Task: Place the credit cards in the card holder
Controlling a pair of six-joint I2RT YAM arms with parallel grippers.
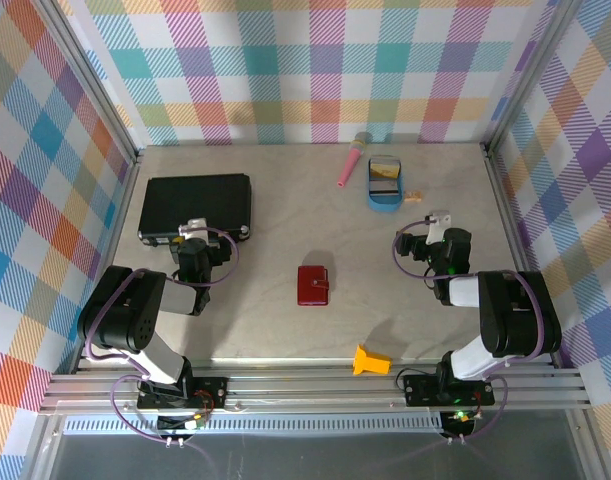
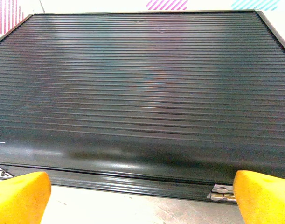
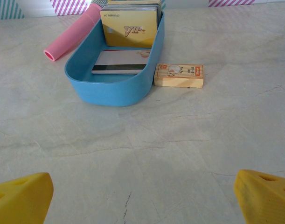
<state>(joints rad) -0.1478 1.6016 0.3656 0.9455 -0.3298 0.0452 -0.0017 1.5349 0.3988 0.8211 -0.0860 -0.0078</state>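
The card holder (image 1: 312, 285), a small dark-red wallet, lies closed in the middle of the table, between the two arms. The credit cards (image 1: 384, 176) sit in a blue oval tray (image 1: 383, 203) at the back right. In the right wrist view a gold card (image 3: 129, 28) stands at the front of a stack, and a card with a dark stripe (image 3: 121, 62) lies flat on the tray floor. My right gripper (image 3: 142, 200) is open and empty, low over bare table short of the tray (image 3: 114, 93). My left gripper (image 2: 142, 200) is open and empty at the near edge of a black case.
A large black ribbed case (image 1: 197, 205) lies at the back left, right in front of the left gripper (image 1: 192, 232). A pink tube (image 1: 352, 162) lies left of the tray and a small wooden box (image 3: 178, 75) right of it. An orange piece (image 1: 370, 360) sits at the near edge.
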